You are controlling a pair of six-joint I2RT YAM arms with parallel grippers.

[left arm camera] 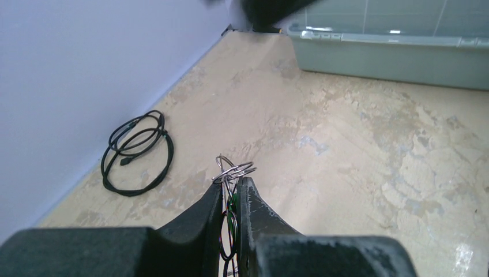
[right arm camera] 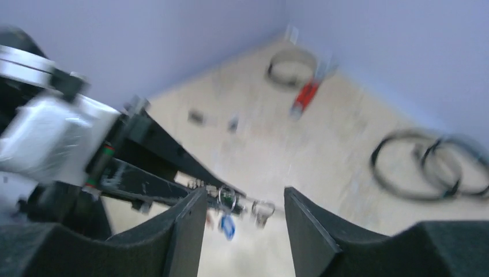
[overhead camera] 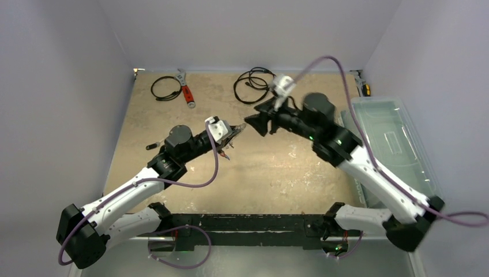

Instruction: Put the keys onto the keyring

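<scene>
Several blurred keys (right arm camera: 228, 225) below left hand (left arm camera: 230, 193)

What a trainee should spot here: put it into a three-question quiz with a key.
1. True or false: the right claw stands open.
2. What is the left claw shut on? A) the wrench B) the keys on their wire rings C) a black cable
3. Fill in: the tag hanging just past the right claw's fingers is coloured ____.
Key: 1 true; 2 B; 3 blue.
</scene>
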